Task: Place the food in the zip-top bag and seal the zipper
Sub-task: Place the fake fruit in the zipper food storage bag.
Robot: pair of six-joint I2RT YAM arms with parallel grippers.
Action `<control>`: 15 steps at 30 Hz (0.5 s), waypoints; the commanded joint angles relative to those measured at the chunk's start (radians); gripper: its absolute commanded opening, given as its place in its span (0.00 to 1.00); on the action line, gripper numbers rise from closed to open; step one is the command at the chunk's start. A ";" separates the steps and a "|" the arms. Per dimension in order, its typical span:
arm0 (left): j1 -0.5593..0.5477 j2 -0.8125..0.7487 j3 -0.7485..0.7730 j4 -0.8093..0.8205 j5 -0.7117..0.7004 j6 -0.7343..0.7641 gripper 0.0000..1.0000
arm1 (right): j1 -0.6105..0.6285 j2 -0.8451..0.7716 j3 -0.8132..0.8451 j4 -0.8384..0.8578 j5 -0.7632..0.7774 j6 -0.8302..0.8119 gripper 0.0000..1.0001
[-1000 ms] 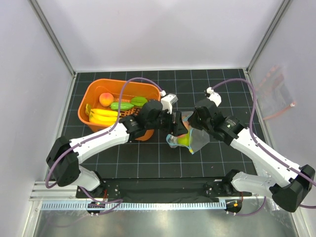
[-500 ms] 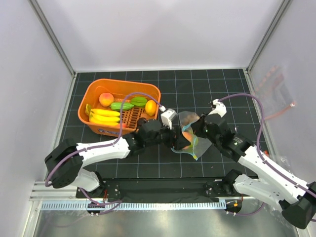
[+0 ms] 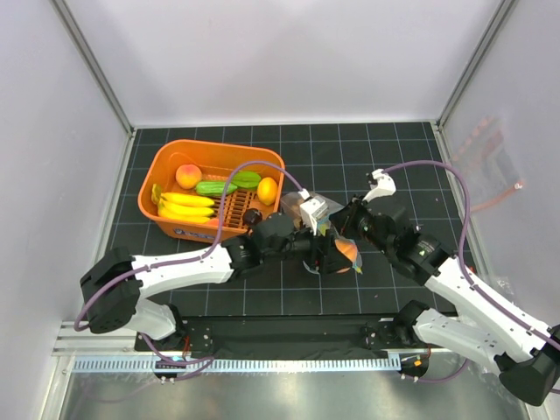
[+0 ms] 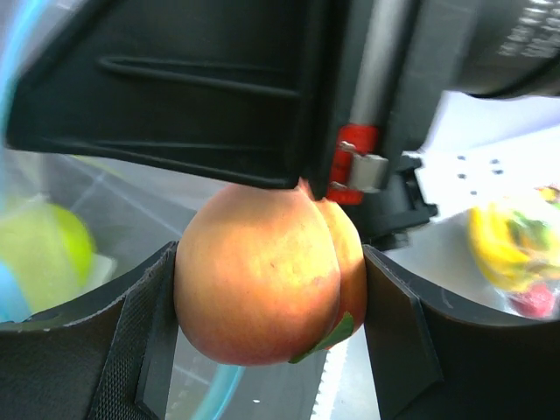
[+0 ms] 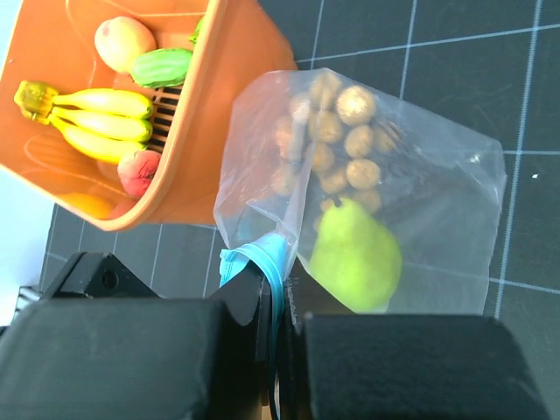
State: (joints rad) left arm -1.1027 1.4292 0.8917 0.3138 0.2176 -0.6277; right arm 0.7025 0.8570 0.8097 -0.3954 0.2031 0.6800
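Note:
My left gripper (image 3: 326, 255) is shut on an orange-pink peach (image 3: 347, 254), well above the mat at the centre. In the left wrist view the peach (image 4: 262, 280) sits between my two pads (image 4: 144, 337), right under the black body of the right gripper. My right gripper (image 3: 346, 231) is shut on the teal zipper (image 5: 265, 255) of the clear zip-top bag (image 5: 437, 175). The bag holds a cluster of small brown balls (image 5: 337, 131) and a green pear (image 5: 354, 254). In the top view the bag (image 3: 325, 208) is mostly hidden behind the grippers.
The orange basket (image 3: 156, 168) at the back left holds bananas (image 3: 184, 206), a peach (image 3: 187, 175), green pieces (image 3: 216, 187) and a lemon (image 3: 267, 190). A second clear bag with a pink-red strip (image 3: 490, 166) hangs by the right wall.
My left gripper has moved right and toward the near edge with the peach. The right gripper has hardly moved with the bag, which is now mostly behind the grippers.

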 commanded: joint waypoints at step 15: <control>-0.005 0.126 0.140 -0.079 -0.416 0.186 0.18 | -0.001 -0.108 -0.003 0.053 -0.067 0.046 0.01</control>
State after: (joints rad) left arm -1.1069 1.5124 0.9607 0.1791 -0.1406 -0.4873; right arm 0.7025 0.7586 0.7975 -0.3904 0.1669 0.7036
